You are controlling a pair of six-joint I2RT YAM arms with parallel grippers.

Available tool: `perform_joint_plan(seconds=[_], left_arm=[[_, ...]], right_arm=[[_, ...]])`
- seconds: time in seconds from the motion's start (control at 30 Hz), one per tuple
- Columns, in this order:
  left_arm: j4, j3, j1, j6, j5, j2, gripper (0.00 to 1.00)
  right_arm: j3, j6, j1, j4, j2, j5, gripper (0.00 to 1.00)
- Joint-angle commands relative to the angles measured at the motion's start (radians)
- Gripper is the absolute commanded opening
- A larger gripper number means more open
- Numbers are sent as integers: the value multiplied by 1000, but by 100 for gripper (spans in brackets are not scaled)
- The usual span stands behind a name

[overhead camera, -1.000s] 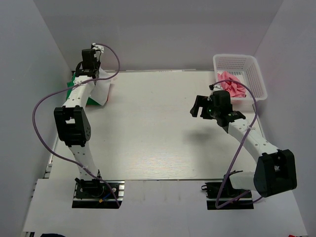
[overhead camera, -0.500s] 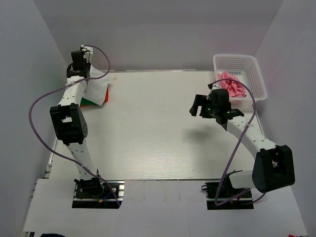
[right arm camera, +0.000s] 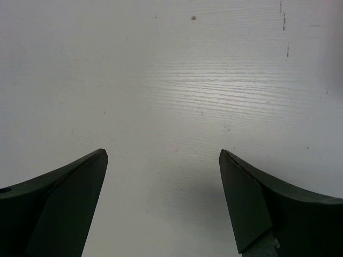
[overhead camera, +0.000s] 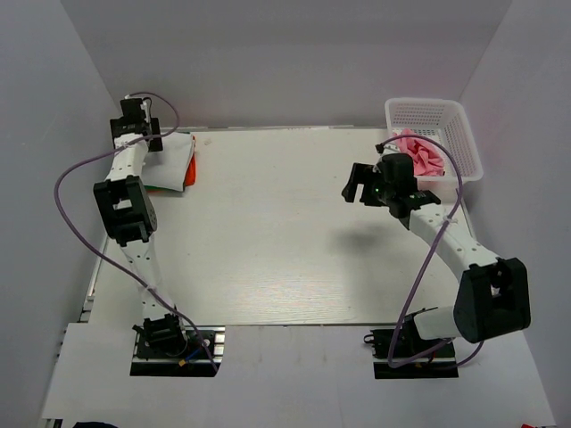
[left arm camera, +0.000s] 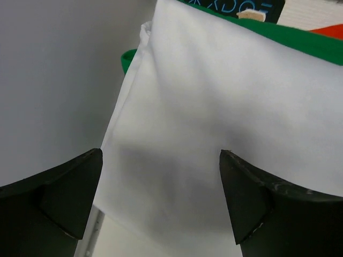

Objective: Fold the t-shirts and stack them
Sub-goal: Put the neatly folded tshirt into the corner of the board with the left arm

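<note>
Tabletop (overhead camera: pixel 285 241): pale wood-grain; white mesh basket (overhead camera: pixel 455 125) at 1 o'clock, far right corner; white t-shirt (left arm camera: pixel 225 118): folded, at 10 o'clock, topmost of a pile; pink t-shirt (overhead camera: pixel 421 153): crumpled, inside the basket; green t-shirt (left arm camera: pixel 305 40): edge showing from under the white; orange t-shirt (left arm camera: pixel 333 31): sliver past the green edge; left claw (left arm camera: pixel 161 182): spread wide above the white t-shirt, gripping nothing; right claw (right arm camera: pixel 161 193): wide, empty, over bare tabletop at 2 o'clock.

High overview; close downward wrist views
</note>
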Motion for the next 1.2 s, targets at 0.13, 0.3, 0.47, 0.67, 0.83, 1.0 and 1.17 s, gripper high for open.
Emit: perform_joint_plan(seconds=[0.13, 0.3, 0.47, 0.67, 0.83, 1.0, 1.17], left_arm=[[26, -330, -40, -263, 237, -426, 100], [454, -885, -107, -388, 673, -942, 100], [568, -1272, -192, -442, 736, -1237, 100], [559, -1403, -254, -442, 658, -1342, 100], [508, -1394, -264, -422, 569, -1333, 100], [519, -1405, -264, -422, 544, -1333, 100], [519, -1405, -264, -422, 544, -1333, 100]], right_arm=[[-78, -6, 2, 61, -177, 20, 90], [-229, 11, -1, 117, -329, 17, 90], [-329, 13, -2, 176, -507, 13, 90], [-313, 25, 2, 141, -520, -7, 90], [-328, 45, -1, 147, -517, -43, 90], [-305, 108, -1, 104, -472, 22, 90], [-325, 102, 2, 118, -465, 45, 90]])
